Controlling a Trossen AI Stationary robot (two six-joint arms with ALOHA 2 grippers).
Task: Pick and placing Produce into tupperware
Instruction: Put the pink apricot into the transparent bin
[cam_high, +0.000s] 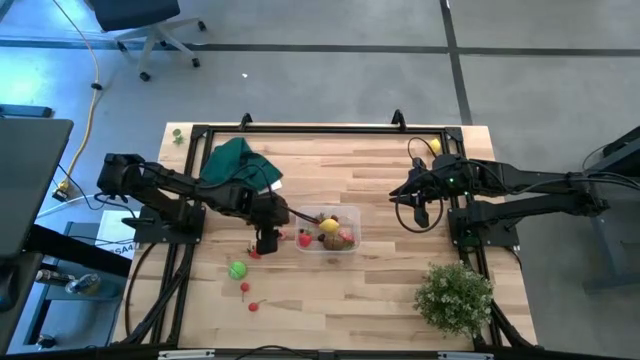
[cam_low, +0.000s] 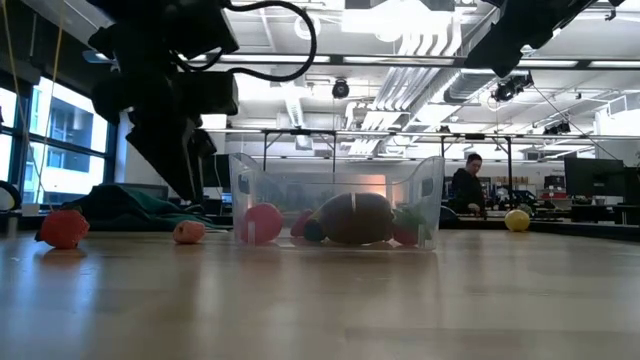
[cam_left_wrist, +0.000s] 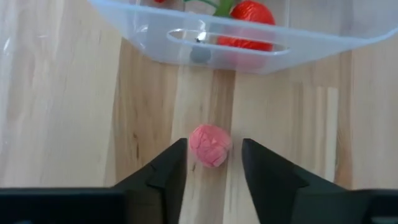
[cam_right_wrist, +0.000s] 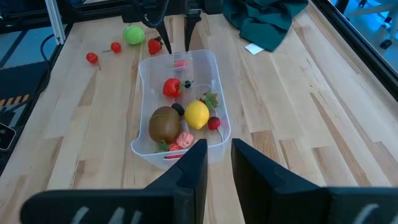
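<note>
The tupperware (cam_high: 345, 245), a clear tub, stands mid-table and holds produce: a brown piece (cam_right_wrist: 163, 123), a yellow one (cam_right_wrist: 196, 114), a red one (cam_right_wrist: 171, 87) and smaller red bits. Just outside its left end a small pink ball (cam_left_wrist: 210, 144) rests on the wood. My left gripper (cam_left_wrist: 214, 149) points steeply down over it, open, one finger on each side of the ball with a thin gap to each. My right gripper (cam_right_wrist: 219, 146) hangs above the table to the tub's right, its fingers slightly apart with nothing between them.
A green ball (cam_high: 237, 269) and small red pieces (cam_high: 245, 288) lie toward the near edge, left of the tub. One yellow piece (cam_high: 433, 146) sits at the far right. A dark green cloth (cam_high: 240, 162) lies far left, and a leafy plant (cam_high: 455, 295) near right.
</note>
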